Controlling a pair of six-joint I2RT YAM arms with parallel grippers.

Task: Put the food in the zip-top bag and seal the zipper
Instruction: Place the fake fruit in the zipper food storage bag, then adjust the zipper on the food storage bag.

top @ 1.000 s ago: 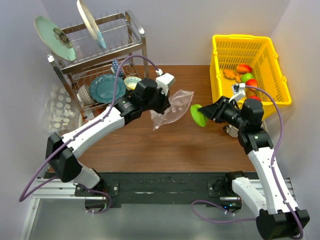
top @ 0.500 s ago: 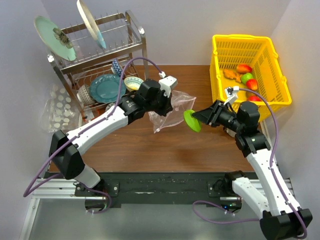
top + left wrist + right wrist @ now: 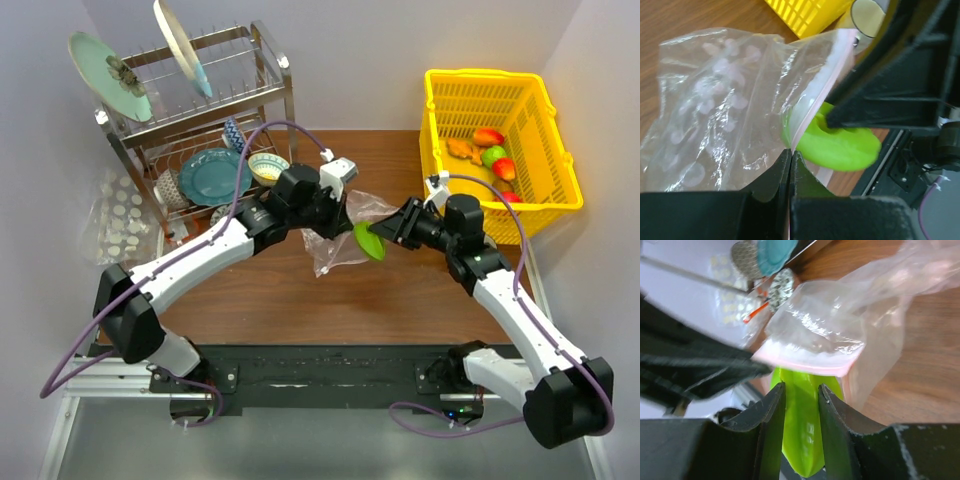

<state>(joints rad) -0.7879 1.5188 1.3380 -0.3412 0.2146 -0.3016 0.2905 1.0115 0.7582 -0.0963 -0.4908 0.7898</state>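
While your left jaws, pressed together, pinch zip-top bag [image 3: 725, 100] rim at counter [image 3: 300, 290] middle, right jaws clamp green food [image 3: 369, 241] at bag's 3 o'clock, nose at zipper [image 3: 805, 367]. Loading step. Next: push deeper, release inside.

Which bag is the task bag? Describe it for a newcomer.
Above the table, between the dish rack and yellow basket, the left gripper pinches the zip-top bag. Its mouth has a pink strip; the other clear bag, left of the rack, shows white discs.
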